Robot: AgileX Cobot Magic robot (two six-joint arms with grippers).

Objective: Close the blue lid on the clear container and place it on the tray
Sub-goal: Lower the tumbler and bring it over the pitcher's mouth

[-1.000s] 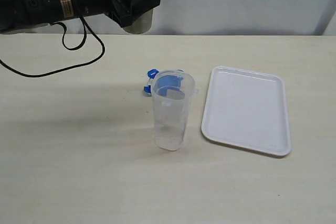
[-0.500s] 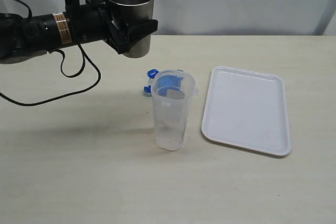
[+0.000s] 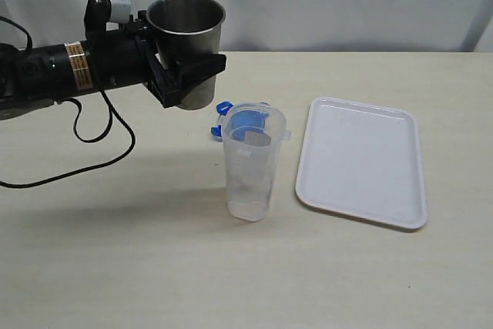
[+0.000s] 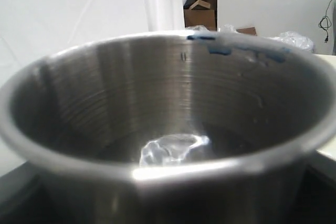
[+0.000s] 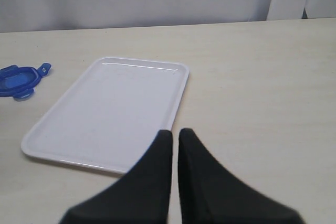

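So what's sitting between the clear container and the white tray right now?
Nothing. In the exterior view, only a bare strip of table separates the clear container from the tray.

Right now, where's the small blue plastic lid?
Exterior view, centre: the small bright blue plastic lid lies flat on the beige table just behind the tall clear plastic container, left of the white rectangular tray.

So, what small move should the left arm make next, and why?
Probably lower the shiny round steel cup and bring it right, to the rim of the tall clear plastic container, to pour into it. The left pincer is clamped on that cup, seemingly above the table, while the small blue plastic lid lies on the table, not on the container.
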